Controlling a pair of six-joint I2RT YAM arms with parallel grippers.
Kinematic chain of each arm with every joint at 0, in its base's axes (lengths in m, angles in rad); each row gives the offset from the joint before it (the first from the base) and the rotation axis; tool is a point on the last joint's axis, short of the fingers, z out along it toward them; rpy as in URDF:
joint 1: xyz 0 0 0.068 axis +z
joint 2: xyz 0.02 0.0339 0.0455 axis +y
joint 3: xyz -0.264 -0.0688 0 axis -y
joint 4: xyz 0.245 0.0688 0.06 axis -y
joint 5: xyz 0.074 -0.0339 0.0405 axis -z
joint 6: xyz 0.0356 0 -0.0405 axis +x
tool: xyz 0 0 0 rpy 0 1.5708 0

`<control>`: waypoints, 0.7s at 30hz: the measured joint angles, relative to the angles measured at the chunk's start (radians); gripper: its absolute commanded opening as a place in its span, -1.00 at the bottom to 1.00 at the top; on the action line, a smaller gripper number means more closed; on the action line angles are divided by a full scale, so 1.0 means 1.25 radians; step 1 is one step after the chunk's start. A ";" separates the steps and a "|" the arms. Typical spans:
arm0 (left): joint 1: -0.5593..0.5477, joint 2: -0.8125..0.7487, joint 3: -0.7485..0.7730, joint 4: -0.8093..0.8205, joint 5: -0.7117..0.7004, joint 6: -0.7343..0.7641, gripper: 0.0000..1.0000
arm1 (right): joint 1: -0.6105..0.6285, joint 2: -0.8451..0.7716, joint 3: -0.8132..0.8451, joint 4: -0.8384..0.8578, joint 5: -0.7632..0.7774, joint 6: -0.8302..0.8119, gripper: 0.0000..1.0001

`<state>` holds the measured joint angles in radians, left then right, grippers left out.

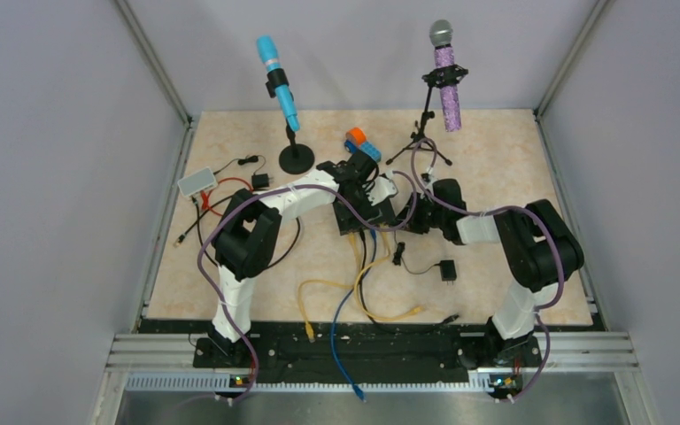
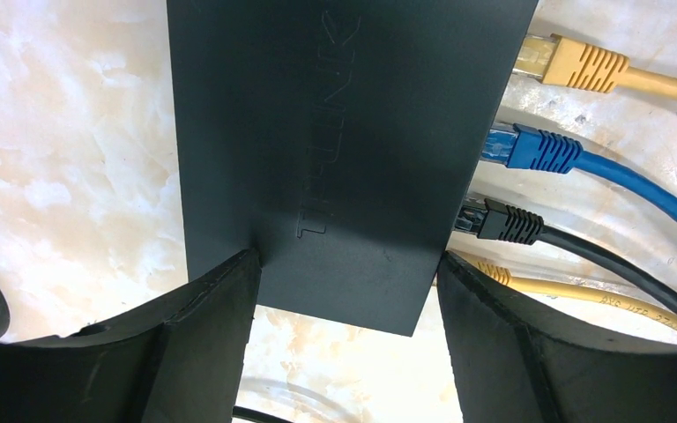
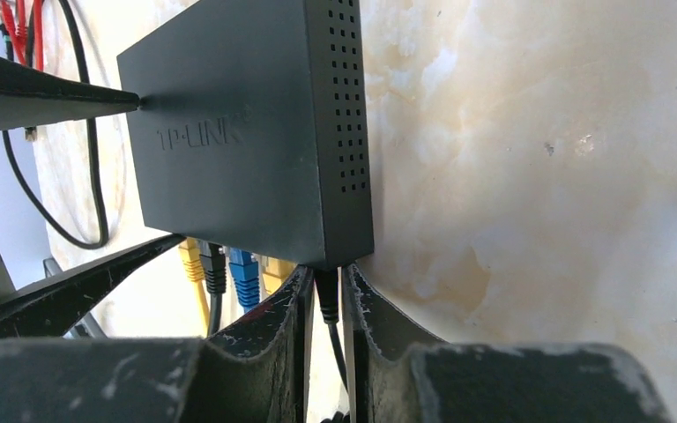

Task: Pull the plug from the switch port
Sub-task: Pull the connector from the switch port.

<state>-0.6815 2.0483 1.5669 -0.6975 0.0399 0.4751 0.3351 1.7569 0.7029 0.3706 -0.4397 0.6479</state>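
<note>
Two fingers of our right gripper (image 3: 327, 273) squeeze the black plug (image 3: 327, 301) between them, lower centre. Our left gripper (image 2: 348, 257) clamps the switch (image 2: 335, 132).

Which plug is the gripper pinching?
The lone black plug at the switch corner, between the fingers of the right gripper. The other plugs, yellow, blue and black, sit free.

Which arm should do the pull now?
Right. The right hand is closed on the black plug at the corner of the switch; the left hand clamps the switch body, apparently bracing it.
</note>
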 measured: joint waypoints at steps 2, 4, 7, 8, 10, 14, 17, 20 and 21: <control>0.001 0.000 0.000 0.000 0.001 0.000 0.53 | 0.000 0.000 0.000 -0.001 0.000 -0.011 -0.39; 0.001 0.000 0.000 0.001 0.002 0.000 0.53 | 0.000 0.000 0.005 -0.007 -0.004 -0.015 -0.16; 0.001 0.000 0.000 0.005 0.004 -0.001 0.52 | 0.002 -0.005 0.019 -0.010 0.003 -0.027 0.01; 0.002 0.000 0.000 0.007 0.005 -0.001 0.52 | 0.002 -0.008 0.020 -0.009 0.007 -0.031 0.02; 0.003 0.000 0.000 0.008 0.006 -0.001 0.52 | 0.002 -0.016 0.020 -0.013 0.023 -0.038 0.02; 0.003 0.000 0.000 0.008 0.006 -0.001 0.51 | 0.001 -0.027 0.020 -0.028 0.053 -0.058 -0.16; 0.003 0.000 0.000 0.008 0.006 -0.001 0.51 | 0.000 -0.028 0.020 -0.037 0.062 -0.079 -0.32; 0.003 0.000 0.000 0.008 0.006 0.000 0.51 | -0.003 -0.028 0.020 -0.042 0.052 -0.088 -0.37; 0.003 0.000 0.000 0.008 0.007 0.000 0.51 | -0.003 -0.028 0.019 -0.041 0.046 -0.091 -0.41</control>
<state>-0.6781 2.0483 1.5669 -0.6876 0.0483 0.4747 0.3309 1.7218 0.7269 0.3191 -0.3820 0.5343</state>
